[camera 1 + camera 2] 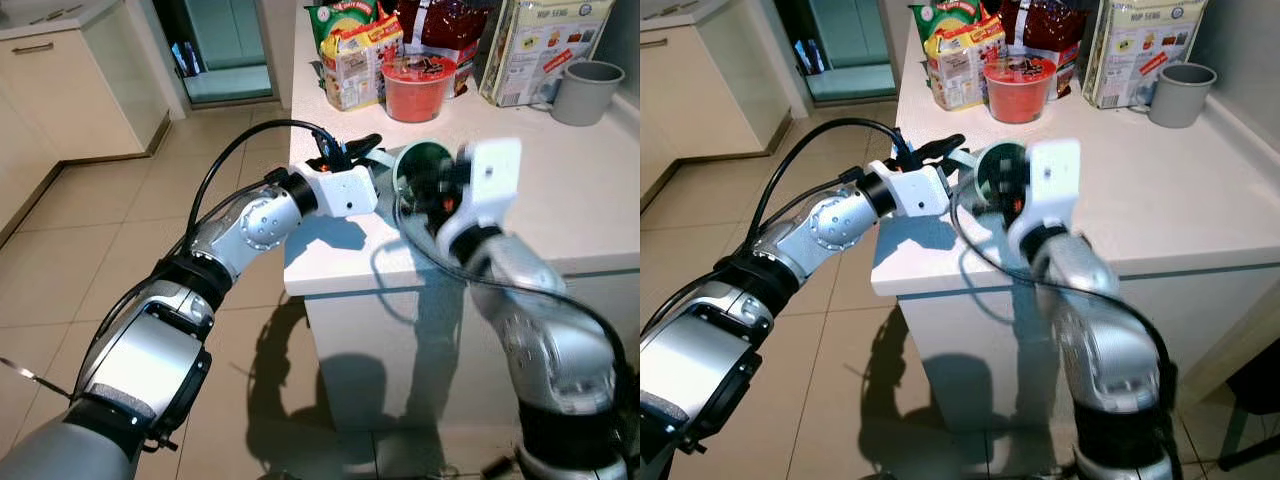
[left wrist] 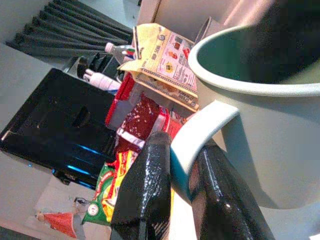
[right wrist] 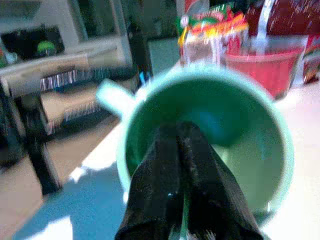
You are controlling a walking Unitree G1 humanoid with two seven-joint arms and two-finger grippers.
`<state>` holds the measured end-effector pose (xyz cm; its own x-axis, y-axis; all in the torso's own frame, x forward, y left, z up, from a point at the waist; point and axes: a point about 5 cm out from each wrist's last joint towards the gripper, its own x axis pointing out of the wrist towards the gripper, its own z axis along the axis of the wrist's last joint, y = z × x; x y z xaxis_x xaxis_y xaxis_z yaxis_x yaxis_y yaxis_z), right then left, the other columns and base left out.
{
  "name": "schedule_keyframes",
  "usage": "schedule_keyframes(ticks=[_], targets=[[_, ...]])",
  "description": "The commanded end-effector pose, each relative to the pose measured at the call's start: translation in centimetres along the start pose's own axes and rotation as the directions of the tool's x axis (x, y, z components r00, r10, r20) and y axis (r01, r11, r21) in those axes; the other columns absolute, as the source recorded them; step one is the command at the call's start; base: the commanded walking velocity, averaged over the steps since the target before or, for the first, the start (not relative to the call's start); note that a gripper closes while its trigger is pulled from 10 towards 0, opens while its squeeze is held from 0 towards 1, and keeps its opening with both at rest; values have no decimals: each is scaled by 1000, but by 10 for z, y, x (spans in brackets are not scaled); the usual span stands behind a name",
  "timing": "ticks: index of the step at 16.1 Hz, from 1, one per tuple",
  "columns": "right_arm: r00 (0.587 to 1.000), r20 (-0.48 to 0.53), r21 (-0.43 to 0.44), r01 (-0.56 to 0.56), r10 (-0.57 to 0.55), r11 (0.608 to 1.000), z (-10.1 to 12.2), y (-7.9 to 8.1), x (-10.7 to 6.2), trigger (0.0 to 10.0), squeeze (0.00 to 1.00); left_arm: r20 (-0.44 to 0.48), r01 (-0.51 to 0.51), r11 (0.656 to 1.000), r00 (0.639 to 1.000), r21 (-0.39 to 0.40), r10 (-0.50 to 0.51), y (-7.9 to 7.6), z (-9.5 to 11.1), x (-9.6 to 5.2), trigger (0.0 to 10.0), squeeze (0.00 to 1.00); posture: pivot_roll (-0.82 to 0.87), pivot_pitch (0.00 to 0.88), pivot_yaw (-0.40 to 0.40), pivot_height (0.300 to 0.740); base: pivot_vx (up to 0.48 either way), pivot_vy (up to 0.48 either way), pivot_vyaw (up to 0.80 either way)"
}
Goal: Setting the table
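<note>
Above the near corner of the white surface [image 1: 560, 200], one pale green mug [image 1: 420, 172] is held tipped on its side between two claws. The left claw [image 2: 175, 200] has its two black fingers pinching the mug's curved handle [image 2: 197, 132], one finger on each side of the loop. The right claw [image 3: 182, 165] pokes into the mug's open mouth, its two fingers pressed together against the inner wall; that wrist view is blurred.

The mug is plain, mint green outside, darker green within, with a thick rim and no print to be seen.

Beyond both claws, at the far side of the surface, stands a row of groceries: one red bowl-shaped tub [image 1: 418, 85] with a printed lid, one yellow packet [image 1: 358, 60] just left of it, one green bag [image 1: 335, 18] behind that, one dark red bag [image 1: 445, 25], and one tall pale box [image 1: 545, 45] covered in printing. The writing on all of them is too small to read. Right of the box, one grey cup [image 1: 587, 92] stands upright, well apart from the right claw.

Below the left claw lies beige tiled floor [image 1: 120, 250].
</note>
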<state>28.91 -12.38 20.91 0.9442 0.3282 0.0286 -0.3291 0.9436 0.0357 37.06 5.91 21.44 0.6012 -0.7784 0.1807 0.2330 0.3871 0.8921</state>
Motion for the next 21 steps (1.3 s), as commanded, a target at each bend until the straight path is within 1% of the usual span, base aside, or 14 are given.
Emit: schedule_keyframes(ticks=[1,5,6,7,9,10,11,12,14,15,16,17,19,21], targets=[[999,-3,-4,-33,33,999,1,5,-4,0,0,-16,10,1000,1000,19,-9,4,-3,-1,0,0,-3,0,134,740,0,0,0],[996,-25,-21,-85,85,996,-6,4,-27,0,0,-20,7,1000,1000,21,-7,5,-3,0,0,0,-25,0,136,740,0,0,0],[994,-27,-29,-105,104,994,-7,4,-34,3059,0,-25,5,1000,1000,19,-4,6,-4,0,0,0,-29,0,134,740,0,0,0],[991,-28,-16,-134,133,991,-9,2,-46,10000,0,-34,-1,1000,999,16,2,6,-5,-1,0,0,-39,0,133,740,0,0,0],[988,-11,10,-154,154,988,-11,-6,-65,10000,0,-54,-11,1000,998,6,11,7,-8,-2,0,0,-59,0,130,740,0,0,0],[992,55,4,-112,112,994,-11,-16,-78,10000,0,-56,-26,1000,998,-14,25,9,-8,-2,0,0,-71,0,127,740,0,0,0],[994,57,9,-98,97,995,-15,-20,-86,10000,0,-60,-37,999,998,-29,35,10,-9,-2,0,0,-75,0,125,740,0,0,0],[994,5,0,-106,106,994,-29,-23,-99,10000,0,-77,-60,996,996,-67,54,12,-10,-2,0,0,-80,0,121,740,0,0,0],[986,-118,-39,-124,118,992,-71,-21,-123,10000,0,-179,-151,949,978,-278,103,18,-22,-5,0,0,-81,0,115,740,0,0,0],[985,-130,-44,-122,115,992,-77,-21,-125,10000,0,-190,-161,940,976,-302,106,18,-24,-5,0,0,-81,0,115,740,0,0,0],[983,-175,-82,-63,48,995,-101,-28,-131,10000,0,-215,-198,921,968,-335,130,23,-27,-7,0,0,-73,0,110,740,0,0,0],[980,-194,-170,-3,-30,985,-120,-35,-138,10000,0,-235,-239,896,959,-373,158,29,-31,-11,0,0,-73,0,111,740,0,0,0],[975,-171,-200,107,-142,974,-131,-32,-136,10000,0,-260,-304,856,943,-418,207,40,-36,-17,0,0,-71,0,106,740,0,0,0],[980,-101,-197,150,-172,969,-126,-30,-126,10000,0,-262,-321,845,939,-428,224,45,-36,-19,0,0,-73,0,103,740,0,0,0]])
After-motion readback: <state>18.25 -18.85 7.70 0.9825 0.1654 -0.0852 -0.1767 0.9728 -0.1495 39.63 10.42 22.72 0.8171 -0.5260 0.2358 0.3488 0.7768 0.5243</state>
